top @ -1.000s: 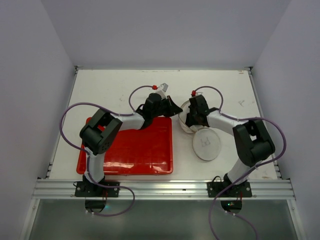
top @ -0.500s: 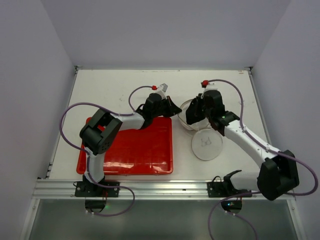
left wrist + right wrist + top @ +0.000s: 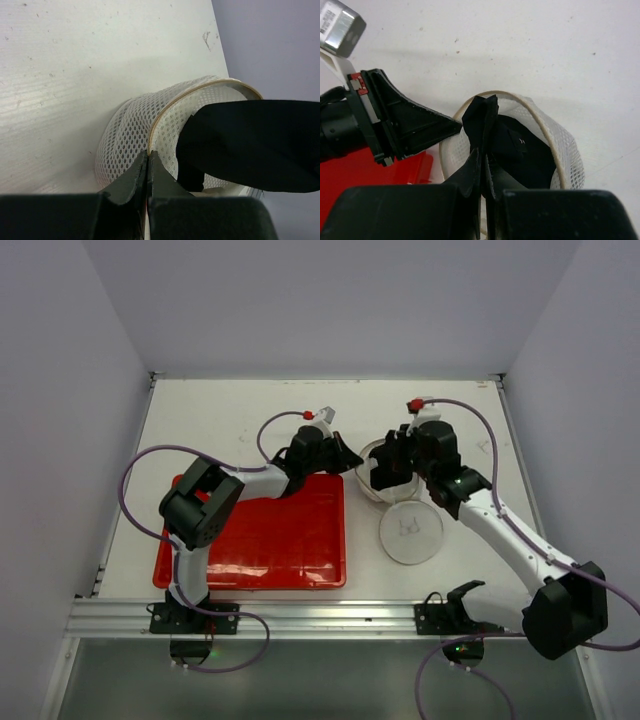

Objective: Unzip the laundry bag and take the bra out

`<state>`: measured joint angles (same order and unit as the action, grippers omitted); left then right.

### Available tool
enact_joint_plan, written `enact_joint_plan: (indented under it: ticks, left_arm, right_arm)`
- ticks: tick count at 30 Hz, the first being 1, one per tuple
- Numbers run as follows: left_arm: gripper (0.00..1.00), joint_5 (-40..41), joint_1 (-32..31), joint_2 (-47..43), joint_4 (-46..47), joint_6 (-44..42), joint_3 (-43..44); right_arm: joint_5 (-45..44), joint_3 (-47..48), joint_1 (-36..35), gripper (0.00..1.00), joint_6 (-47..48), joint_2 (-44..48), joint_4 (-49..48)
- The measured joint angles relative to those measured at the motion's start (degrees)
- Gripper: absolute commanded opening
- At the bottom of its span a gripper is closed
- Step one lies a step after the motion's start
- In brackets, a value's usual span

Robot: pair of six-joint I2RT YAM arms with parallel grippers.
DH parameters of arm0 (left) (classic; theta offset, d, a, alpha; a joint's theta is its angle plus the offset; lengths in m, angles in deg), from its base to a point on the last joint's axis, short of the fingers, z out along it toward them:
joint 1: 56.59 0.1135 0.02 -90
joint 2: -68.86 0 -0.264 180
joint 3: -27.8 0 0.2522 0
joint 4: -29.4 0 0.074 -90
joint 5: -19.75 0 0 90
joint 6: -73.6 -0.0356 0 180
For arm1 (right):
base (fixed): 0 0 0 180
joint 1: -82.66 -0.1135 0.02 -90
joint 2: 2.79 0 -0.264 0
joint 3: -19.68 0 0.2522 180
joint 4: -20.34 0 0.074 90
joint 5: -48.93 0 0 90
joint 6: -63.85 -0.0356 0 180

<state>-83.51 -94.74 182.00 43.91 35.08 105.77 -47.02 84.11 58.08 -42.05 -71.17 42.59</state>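
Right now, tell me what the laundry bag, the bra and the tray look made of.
Laundry bag: stiff-rimmed whitish mesh, likely synthetic; its open holes are visible.
Bra: soft matte black fabric; it folds limply.
Tray: smooth red, probably hard plastic; a raised rim shows.

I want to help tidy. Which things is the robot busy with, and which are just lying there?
Busy with:
bag, open, rim pinched in the left jaws
bra, partly out of the bag, gripped by the right jaws

Just lying there:
red tray
flat white disc beside the bag; may be its lid, cannot tell
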Motion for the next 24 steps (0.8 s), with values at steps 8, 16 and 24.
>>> enact_joint_plan:
  ticks: [8,16,24]
  left_arm:
    - [0.0,-0.2,0.3,0.1,-0.3,0.0,1.2]
    - [0.0,-1.7,0.7,3.0,-0.1,0.2,5.7]
    - [0.3,-4.3,1.1,7.1,-0.2,0.7,11.1]
  right_arm:
    - [-2.9,10.7,0.4,0.0,2.4,2.1,1.6]
    - [-4.0,19.9,0.6,0.0,4.0,2.1,2.0]
    - [-4.3,23.4,0.6,0.0,4.6,3.7,5.1]
